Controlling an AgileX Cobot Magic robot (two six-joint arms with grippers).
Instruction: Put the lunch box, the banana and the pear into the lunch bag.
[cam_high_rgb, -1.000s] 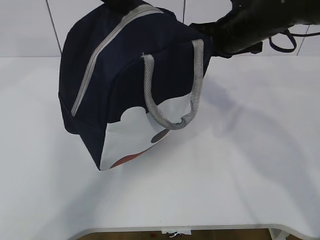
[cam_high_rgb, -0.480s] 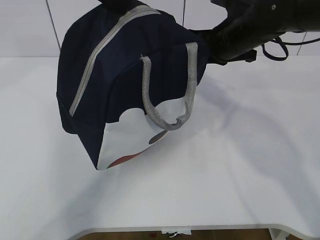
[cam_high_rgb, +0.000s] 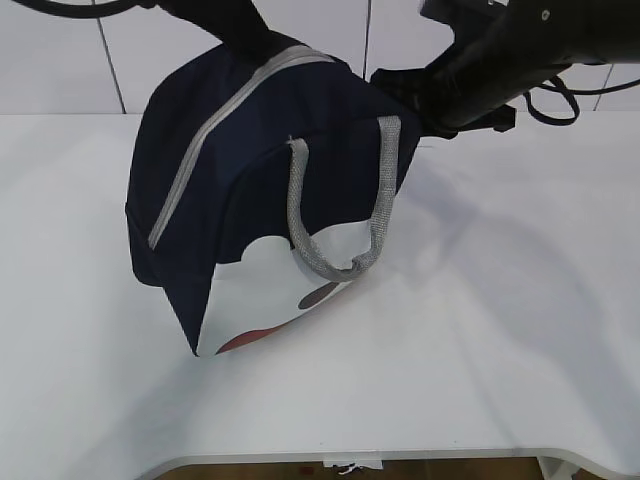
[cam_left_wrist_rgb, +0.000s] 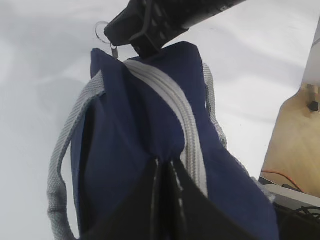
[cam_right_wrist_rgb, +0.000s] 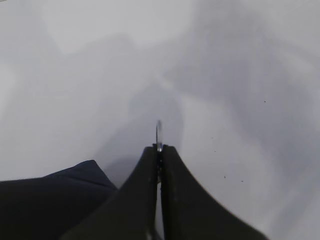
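The navy lunch bag (cam_high_rgb: 250, 170) hangs tilted over the white table, its white panel (cam_high_rgb: 270, 285) facing forward and low. The grey zipper (cam_high_rgb: 210, 135) looks closed along its visible length, and a grey handle (cam_high_rgb: 340, 215) droops at the front. My left gripper (cam_left_wrist_rgb: 166, 161) is shut on a pinch of navy fabric beside the zipper (cam_left_wrist_rgb: 175, 110). My right gripper (cam_right_wrist_rgb: 160, 148) is shut on the thin metal ring pull (cam_right_wrist_rgb: 159, 132); this ring pull (cam_left_wrist_rgb: 102, 30) also shows in the left wrist view. The lunch box, the banana and the pear are out of view.
The table's front edge (cam_high_rgb: 420, 455) runs along the bottom, with bare white surface to the right of the bag. A tiled wall (cam_high_rgb: 60, 60) stands behind. A wooden board (cam_left_wrist_rgb: 295, 130) and cables lie past the table edge in the left wrist view.
The bag has shifted a little to the right and tipped further, its bottom corner lower. The left arm now shows above it. Both grippers stay shut.
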